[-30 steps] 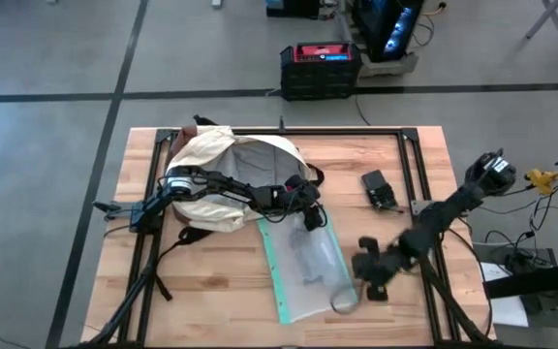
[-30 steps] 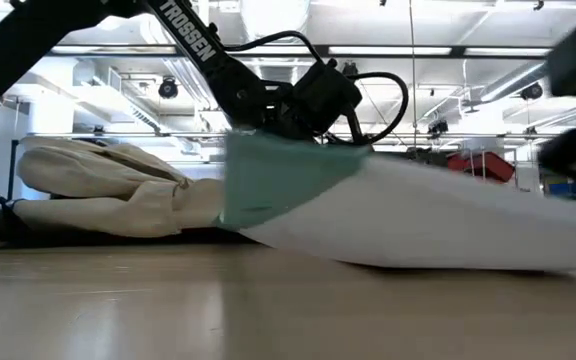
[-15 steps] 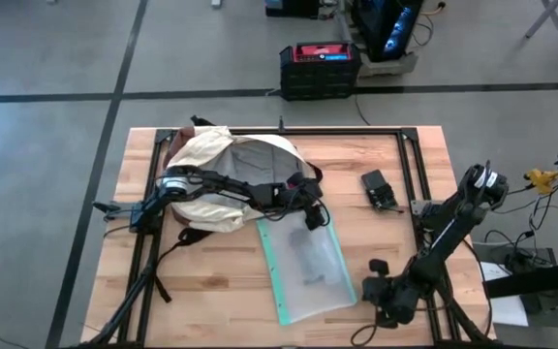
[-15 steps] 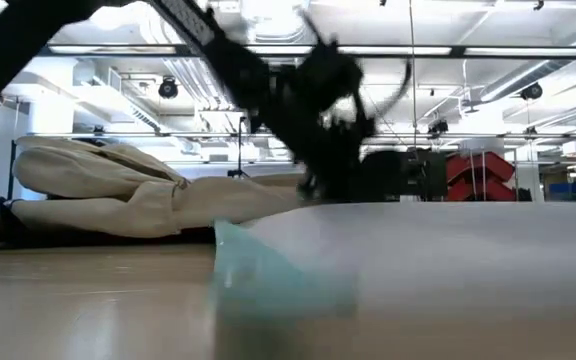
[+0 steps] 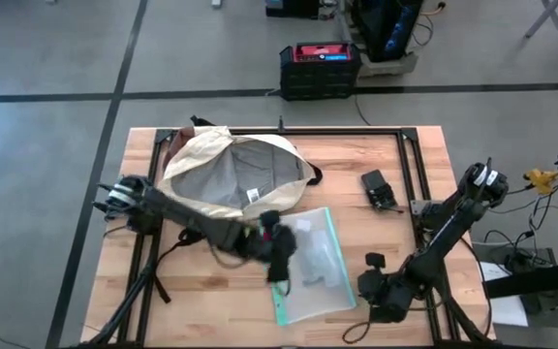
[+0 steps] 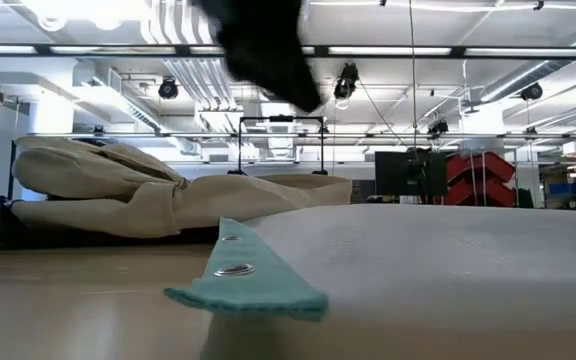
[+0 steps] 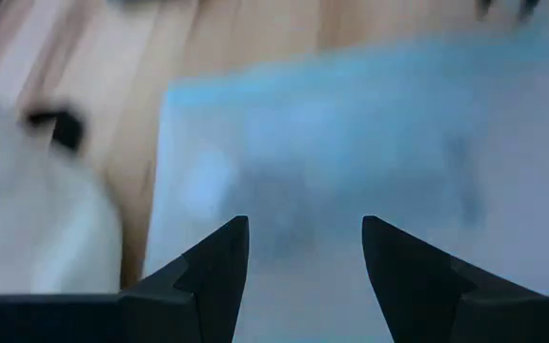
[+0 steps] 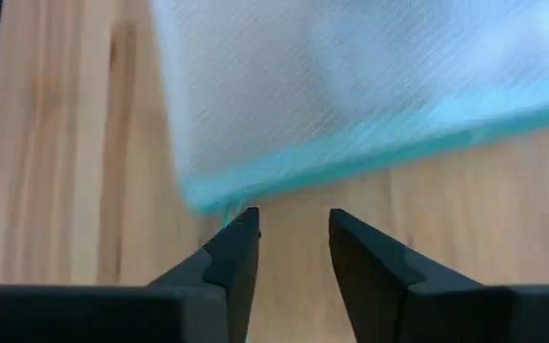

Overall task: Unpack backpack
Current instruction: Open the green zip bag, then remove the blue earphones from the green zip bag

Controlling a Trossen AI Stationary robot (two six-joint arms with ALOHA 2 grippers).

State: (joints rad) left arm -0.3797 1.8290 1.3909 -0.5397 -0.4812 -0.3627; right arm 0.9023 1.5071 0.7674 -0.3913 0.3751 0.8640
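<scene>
The cream-white fabric backpack (image 5: 226, 170) lies open at 11 o'clock on the wooden table (image 5: 376, 184). A clear teal-edged pouch (image 5: 316, 267) is already out, at 6 o'clock. Left gripper (image 5: 279, 260) and right gripper (image 5: 373, 294) are both open and empty. I cannot tell if more remains inside.

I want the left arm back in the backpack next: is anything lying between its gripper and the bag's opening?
Nothing visible but the pouch does. The left gripper hangs with open jaws over the teal edge of the clear pouch, and the backpack lies open right beside it. Only the pouch's upper part and a little bare table separate them.
</scene>
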